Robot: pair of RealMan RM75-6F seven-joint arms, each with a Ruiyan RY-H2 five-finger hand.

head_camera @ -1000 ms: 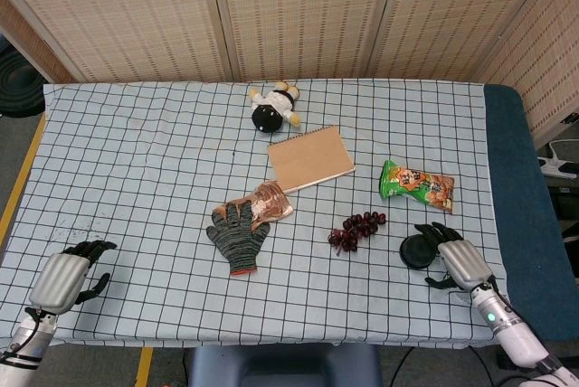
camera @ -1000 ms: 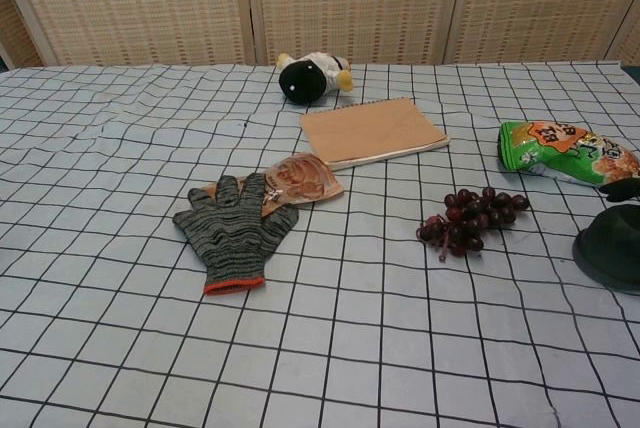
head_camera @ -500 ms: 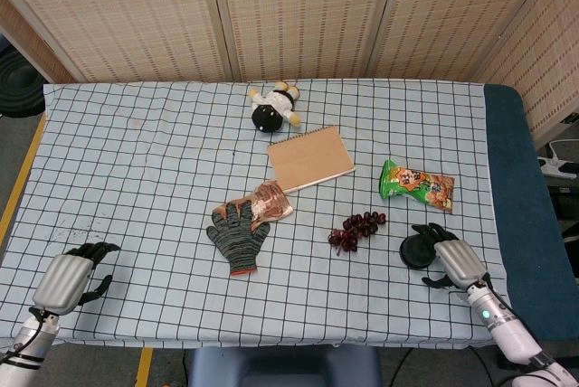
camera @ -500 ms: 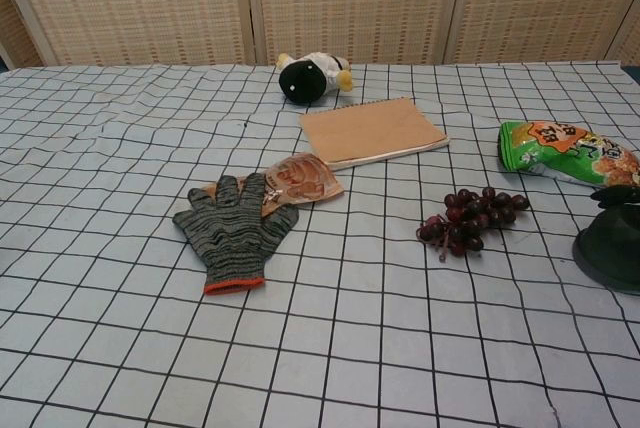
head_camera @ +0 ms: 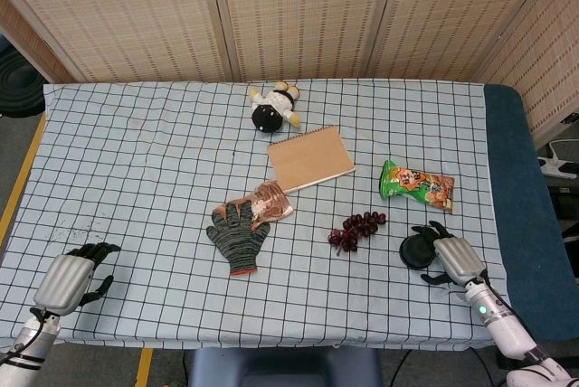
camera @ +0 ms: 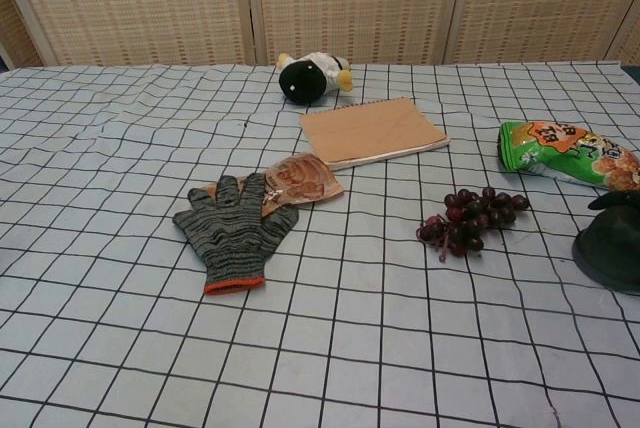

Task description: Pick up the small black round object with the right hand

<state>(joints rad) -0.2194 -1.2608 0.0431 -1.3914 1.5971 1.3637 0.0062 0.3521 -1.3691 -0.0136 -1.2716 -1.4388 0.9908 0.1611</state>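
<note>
Overhead, checked cloth (head_camera: 136,161) before woven screens (head_camera: 298,12); right hand (head_camera: 455,260) curls beside black disc (head_camera: 416,250), grip unclear.

One glove (head_camera: 239,236); one notebook (head_camera: 310,157); two snack packets (head_camera: 416,184)

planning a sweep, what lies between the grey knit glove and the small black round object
In the head view, a bunch of dark red grapes lies between the grey knit glove and the small black round object.

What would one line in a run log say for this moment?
phase: reaching | right robot hand: beside black round object, grasp unclear | left robot hand: idle, empty
</note>
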